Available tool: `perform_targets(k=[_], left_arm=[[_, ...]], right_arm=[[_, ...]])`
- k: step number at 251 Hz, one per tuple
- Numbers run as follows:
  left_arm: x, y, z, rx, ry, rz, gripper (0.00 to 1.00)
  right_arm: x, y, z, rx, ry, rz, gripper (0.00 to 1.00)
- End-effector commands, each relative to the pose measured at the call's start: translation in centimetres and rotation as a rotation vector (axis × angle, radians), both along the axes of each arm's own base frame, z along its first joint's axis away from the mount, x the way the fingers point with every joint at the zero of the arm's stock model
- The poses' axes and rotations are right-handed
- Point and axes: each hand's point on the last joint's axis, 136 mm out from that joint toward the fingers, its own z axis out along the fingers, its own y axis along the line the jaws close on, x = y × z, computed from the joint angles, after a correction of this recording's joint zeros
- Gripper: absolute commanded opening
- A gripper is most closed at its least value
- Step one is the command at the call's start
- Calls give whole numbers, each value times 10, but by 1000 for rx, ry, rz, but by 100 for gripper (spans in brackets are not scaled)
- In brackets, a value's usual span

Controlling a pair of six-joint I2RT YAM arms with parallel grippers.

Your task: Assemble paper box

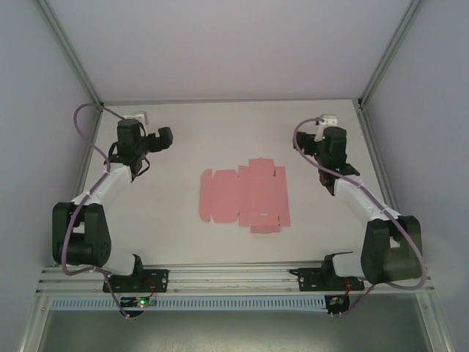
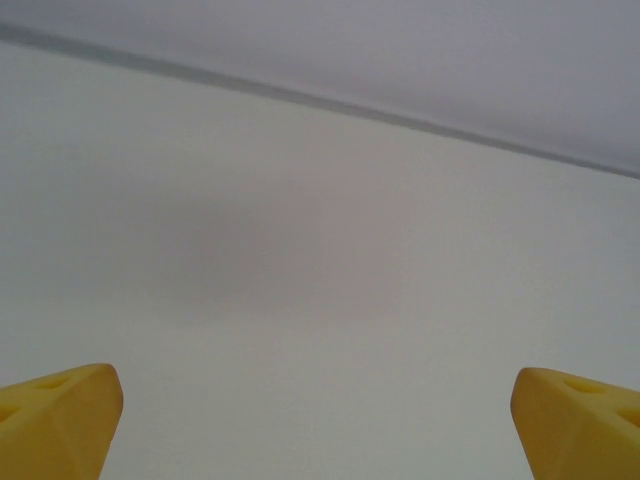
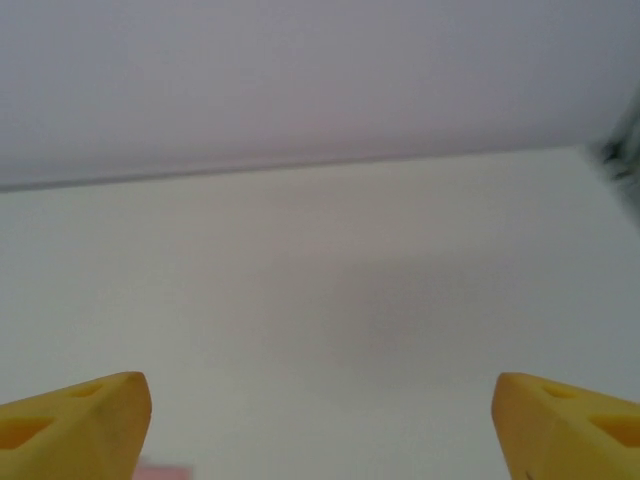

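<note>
The paper box point(image 1: 243, 196) is lying flat and unfolded in the middle of the table point(image 1: 168, 235), between the arms. My left pincer point(image 2: 315, 400) and right pincer point(image 3: 320, 400) are both gaping wide, gripping nothing. I'm aiming to pin one panel while creasing a side flap.

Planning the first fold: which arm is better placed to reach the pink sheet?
Right, narrowly. The sheet lies flat between both arms, but its pink edge shows close to the right arm's open jaws.
</note>
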Motion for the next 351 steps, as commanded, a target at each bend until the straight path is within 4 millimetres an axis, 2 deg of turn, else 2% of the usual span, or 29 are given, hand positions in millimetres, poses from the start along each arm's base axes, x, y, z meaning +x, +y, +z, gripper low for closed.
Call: perform_targets(k=[1,26,63,80,126,163,213,294,327,338,351], left_arm=[[-51,-58,-68,-328,388,-162,100],[-64,-84,-79,-380,470,-218,100],[-87,-108,-91,-370,590,-271,100],[-96,-119,-97,-363,634,-302,100],[-113,-146,-109,-392,696,-393,100],[-117,-157,-114,-425,710,-438,99],[-125,-173,-122,-434,733,-503,91],[-116,-187,-125,-526,694,-537,85],[-111,-193,-112,-563,636,-572,70],[-108,-194,-105,-562,609,-584,61],[-107,-195,-99,-544,580,-592,46]], right_arm=[[-52,45,-82,51,443,125,81],[-69,75,-100,67,566,207,74],[-95,99,-128,66,703,275,65],[-101,105,-138,53,734,294,64],[-116,97,-183,32,857,241,59],[-124,93,-206,31,931,212,54],[-130,95,-217,66,947,198,54],[-138,96,-226,98,965,188,54],[-140,97,-230,107,971,187,54],[-140,97,-230,107,966,191,54],[-138,97,-227,109,955,193,53]])
